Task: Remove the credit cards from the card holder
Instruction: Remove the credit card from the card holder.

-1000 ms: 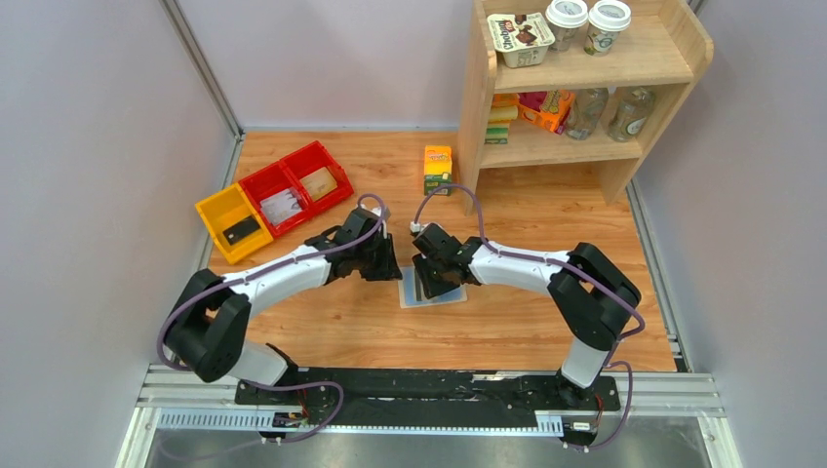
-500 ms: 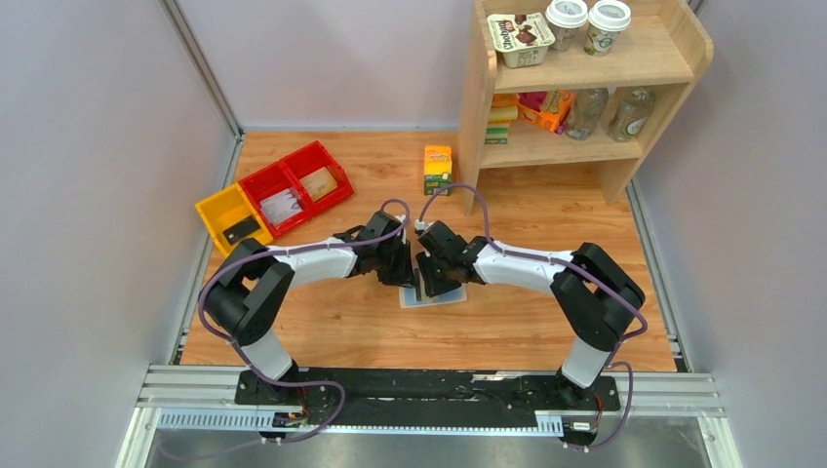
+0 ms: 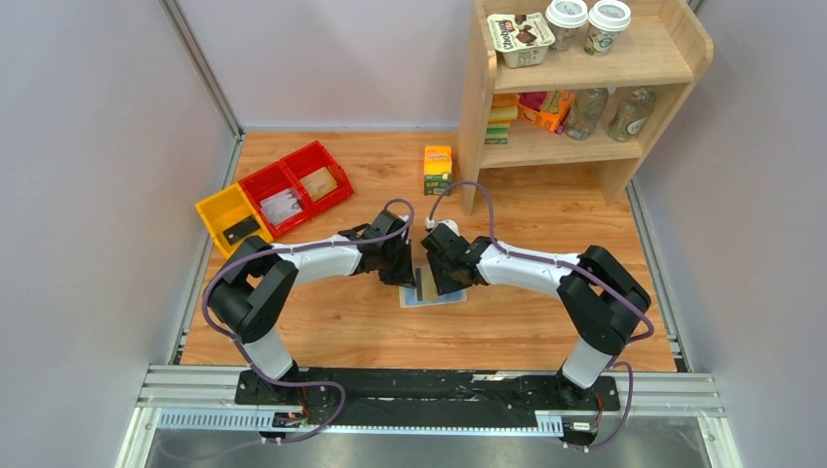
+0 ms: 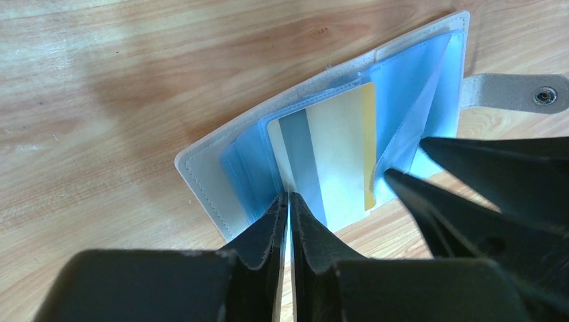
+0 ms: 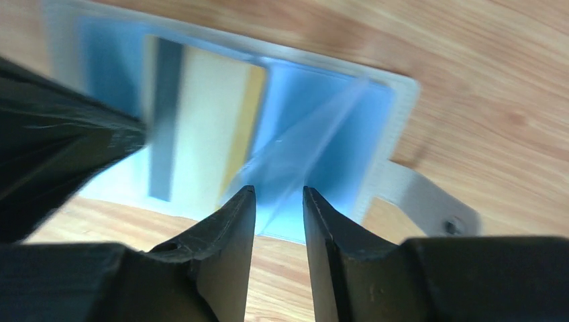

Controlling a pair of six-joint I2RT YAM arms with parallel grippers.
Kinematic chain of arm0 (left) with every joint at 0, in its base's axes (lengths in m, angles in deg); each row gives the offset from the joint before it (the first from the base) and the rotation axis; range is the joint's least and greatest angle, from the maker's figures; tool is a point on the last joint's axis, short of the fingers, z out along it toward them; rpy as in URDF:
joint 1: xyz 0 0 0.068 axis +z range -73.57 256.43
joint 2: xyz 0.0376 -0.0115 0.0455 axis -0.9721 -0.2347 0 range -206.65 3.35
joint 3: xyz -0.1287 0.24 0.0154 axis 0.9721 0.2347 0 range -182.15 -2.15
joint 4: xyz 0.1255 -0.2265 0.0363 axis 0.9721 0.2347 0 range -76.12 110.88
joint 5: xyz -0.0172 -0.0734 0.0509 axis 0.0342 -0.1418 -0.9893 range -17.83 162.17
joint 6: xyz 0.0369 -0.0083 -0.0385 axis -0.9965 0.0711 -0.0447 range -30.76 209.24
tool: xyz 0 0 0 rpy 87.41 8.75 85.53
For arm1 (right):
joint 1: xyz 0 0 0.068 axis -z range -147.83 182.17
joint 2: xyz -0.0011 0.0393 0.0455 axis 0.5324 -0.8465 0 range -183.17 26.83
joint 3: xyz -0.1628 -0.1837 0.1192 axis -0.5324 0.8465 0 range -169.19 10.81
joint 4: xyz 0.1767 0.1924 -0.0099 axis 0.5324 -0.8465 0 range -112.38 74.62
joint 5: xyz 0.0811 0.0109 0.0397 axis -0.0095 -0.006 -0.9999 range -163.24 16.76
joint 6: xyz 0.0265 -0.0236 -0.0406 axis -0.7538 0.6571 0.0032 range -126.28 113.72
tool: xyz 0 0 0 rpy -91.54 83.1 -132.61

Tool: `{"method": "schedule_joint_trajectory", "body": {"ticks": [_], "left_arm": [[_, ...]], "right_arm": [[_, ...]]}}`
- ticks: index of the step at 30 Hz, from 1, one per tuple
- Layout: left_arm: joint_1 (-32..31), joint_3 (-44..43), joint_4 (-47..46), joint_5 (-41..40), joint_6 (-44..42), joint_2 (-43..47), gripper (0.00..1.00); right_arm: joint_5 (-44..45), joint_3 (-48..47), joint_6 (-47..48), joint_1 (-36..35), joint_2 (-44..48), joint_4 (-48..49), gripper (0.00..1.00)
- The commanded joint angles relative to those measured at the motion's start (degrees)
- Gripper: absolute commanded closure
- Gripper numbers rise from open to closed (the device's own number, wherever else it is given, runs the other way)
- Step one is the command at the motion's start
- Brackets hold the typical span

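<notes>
Yogurt tub (image 3: 520,40), left end of the rack's (image 3: 683,44) top shelf: lid wording resembling "Monte", too small to confirm. Nothing else legible.

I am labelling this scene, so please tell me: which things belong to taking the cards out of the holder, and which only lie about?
Belong to the job: card holder, lying open; striped card in it; left claw, pinching that card; right claw, at the sleeves.
Lying about: red bins; yellow bin; juice carton; wooden shelf.

Card holder (image 4: 409,80) lined with glossy plastic; table (image 4: 100,100) smooth wood.
</notes>
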Motion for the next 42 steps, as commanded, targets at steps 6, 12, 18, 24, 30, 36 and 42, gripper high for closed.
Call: {"method": "schedule_joint_trajectory", "body": {"ticks": [6, 12, 18, 24, 30, 36, 42], "left_arm": [[-0.29, 0.75, 6.21, -4.26, -2.52, -1.78, 0.88], [-0.38, 1.01, 5.42, -3.65, -2.35, -1.34, 0.88], [-0.46, 1.36, 4.90, -3.03, -1.82, -1.16, 0.89], [-0.46, 1.19, 4.63, -3.12, -1.56, -1.43, 0.90], [-0.46, 1.45, 4.19, -2.85, -1.47, -1.87, 0.92], [-0.46, 1.62, 4.10, -2.77, -1.29, -2.04, 0.94], [-0.46, 1.62, 4.19, -2.68, -1.12, -2.30, 0.95]], "right_arm": [[22.85, 1.92, -7.81, 3.94, 8.32, -11.31, 0.53], [17.62, 4.99, -5.38, 4.92, 17.53, -4.85, 0.49], [-4.72, 9.13, 0.35, 5.18, 21.96, 11.62, 0.51], [-18.61, 11.41, -2.71, 8.69, 15.89, 19.16, 0.58], [-27.31, 15.45, -6.93, 12.73, 10.80, 26.73, 0.60], [-33.21, 17.39, -10.28, 15.55, 5.26, 34.64, 0.64], [-36.20, 18.88, -12.03, 16.78, 2.09, 38.86, 0.65]]}}
